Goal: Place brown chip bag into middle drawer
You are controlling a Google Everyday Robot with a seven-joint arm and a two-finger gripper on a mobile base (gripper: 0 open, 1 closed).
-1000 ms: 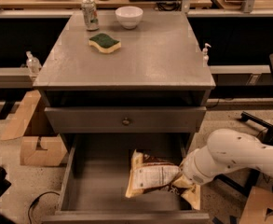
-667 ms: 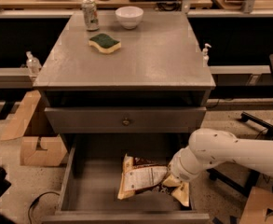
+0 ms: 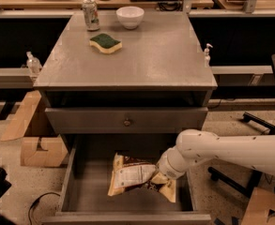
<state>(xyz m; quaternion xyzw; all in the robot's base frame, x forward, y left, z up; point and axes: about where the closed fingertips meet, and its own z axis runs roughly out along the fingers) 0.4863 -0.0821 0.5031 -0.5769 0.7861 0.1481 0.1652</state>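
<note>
The brown chip bag (image 3: 130,175) is in the open middle drawer (image 3: 87,193), a wide grey tray pulled out below the drawer front with the round knob (image 3: 126,122). The bag is tilted, its white printed panel facing up and brown and yellow-cream edges showing. My gripper (image 3: 156,176) reaches in from the right over the drawer's right half and is shut on the bag's right end. The white arm (image 3: 221,151) hides most of the fingers. I cannot tell whether the bag touches the drawer floor.
On the cabinet top are a green-yellow sponge (image 3: 105,42), a can (image 3: 90,14) and a white bowl (image 3: 130,17). Cardboard boxes (image 3: 38,149) stand on the floor to the left. A black chair base (image 3: 231,182) is to the right. The drawer's side walls are low.
My arm has moved left over the drawer with the chip bag in the gripper. The bag now sits nearer the drawer's middle than one second ago.
</note>
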